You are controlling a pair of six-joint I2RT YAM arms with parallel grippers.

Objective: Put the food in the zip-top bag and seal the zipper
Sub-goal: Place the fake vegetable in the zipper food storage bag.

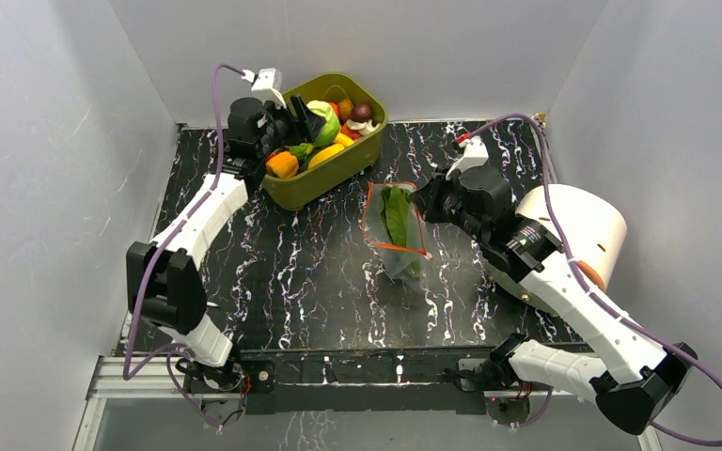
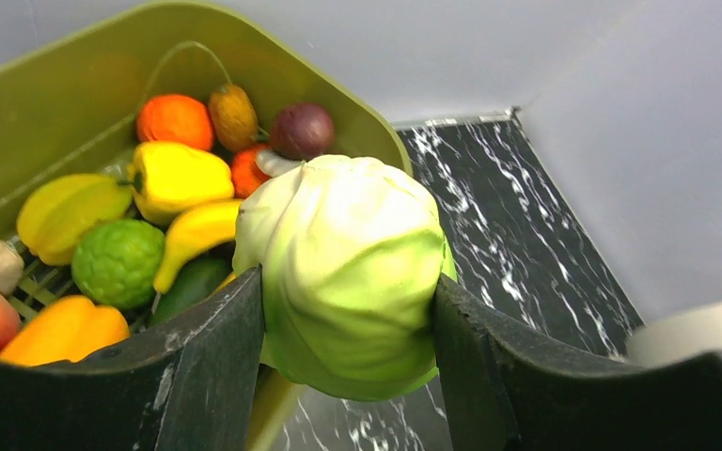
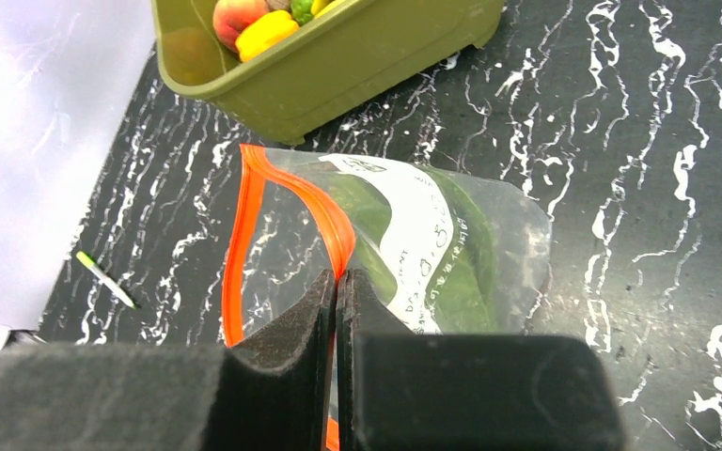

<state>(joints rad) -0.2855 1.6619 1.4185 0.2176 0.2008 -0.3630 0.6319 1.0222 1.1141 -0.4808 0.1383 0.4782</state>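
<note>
My left gripper is shut on the pale green cabbage and holds it over the olive-green tub. The tub holds the other food: yellow banana, purple ball, orange and yellow pieces. The clear zip-top bag hangs from my right gripper over mid-table with the long green leaf inside. My right gripper is shut on one side of the red-orange zipper and holds the mouth open as a loop.
A white cylinder stands at the right by my right arm. A small white-green marker pen lies on the black marbled table. White walls enclose the back and sides.
</note>
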